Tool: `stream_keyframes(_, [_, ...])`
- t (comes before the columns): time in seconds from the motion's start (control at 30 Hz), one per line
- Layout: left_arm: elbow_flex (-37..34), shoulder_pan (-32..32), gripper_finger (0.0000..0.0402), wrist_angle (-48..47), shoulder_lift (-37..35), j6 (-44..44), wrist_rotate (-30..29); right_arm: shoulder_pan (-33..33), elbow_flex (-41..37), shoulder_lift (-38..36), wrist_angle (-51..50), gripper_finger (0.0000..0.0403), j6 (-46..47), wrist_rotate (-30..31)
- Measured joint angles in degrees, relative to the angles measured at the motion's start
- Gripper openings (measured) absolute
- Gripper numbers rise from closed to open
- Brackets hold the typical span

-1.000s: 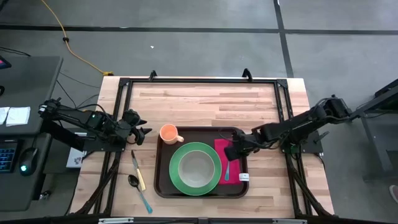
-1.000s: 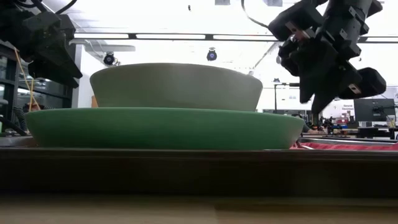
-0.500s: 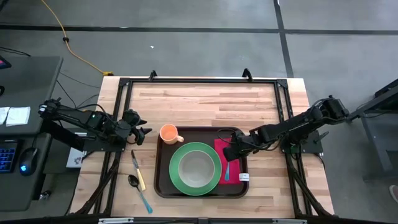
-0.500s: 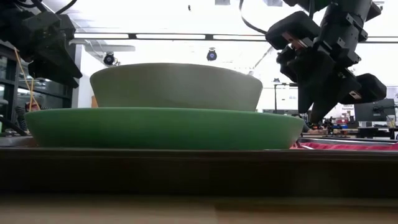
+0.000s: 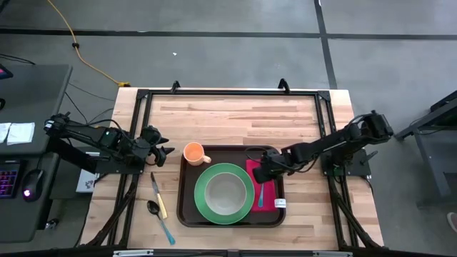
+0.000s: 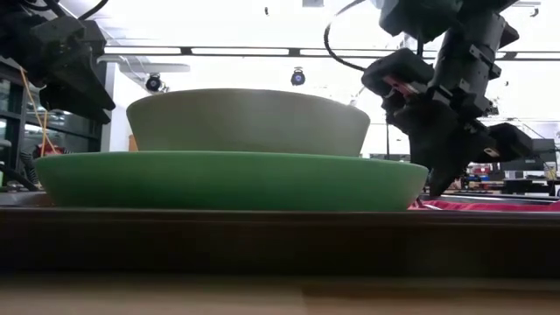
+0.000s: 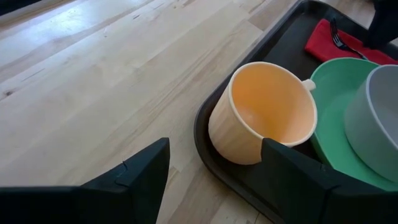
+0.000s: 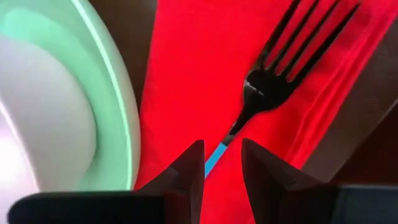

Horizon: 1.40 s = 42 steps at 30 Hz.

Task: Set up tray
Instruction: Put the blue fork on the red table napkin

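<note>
Dark right pincer [image 8: 222, 163] slightly spread over fork [image 8: 272, 81]; left pincer [image 7: 214, 171] spread wide.

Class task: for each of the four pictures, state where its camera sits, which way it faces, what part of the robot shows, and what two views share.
High view: above the table, facing straight down; both arms, tray show.
Low view: at table-top height, facing level across; green plate, bowl, right end effector.
Left wrist view: on the left arm, facing forward; its open fingers, orange cup.
Right wrist view: on the right arm; its fingers, fork on red napkin.
Shared: wrist views both show the green plate.
</note>
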Motion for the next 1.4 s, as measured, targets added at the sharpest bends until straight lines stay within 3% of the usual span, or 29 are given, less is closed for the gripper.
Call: stream_keyframes(1.4, [0.0,0.0,0.0283,-0.04,0.02,0.0,0.08,-2.99,0.02,2.18,-0.11,0.0084,-2.05,-3.9])
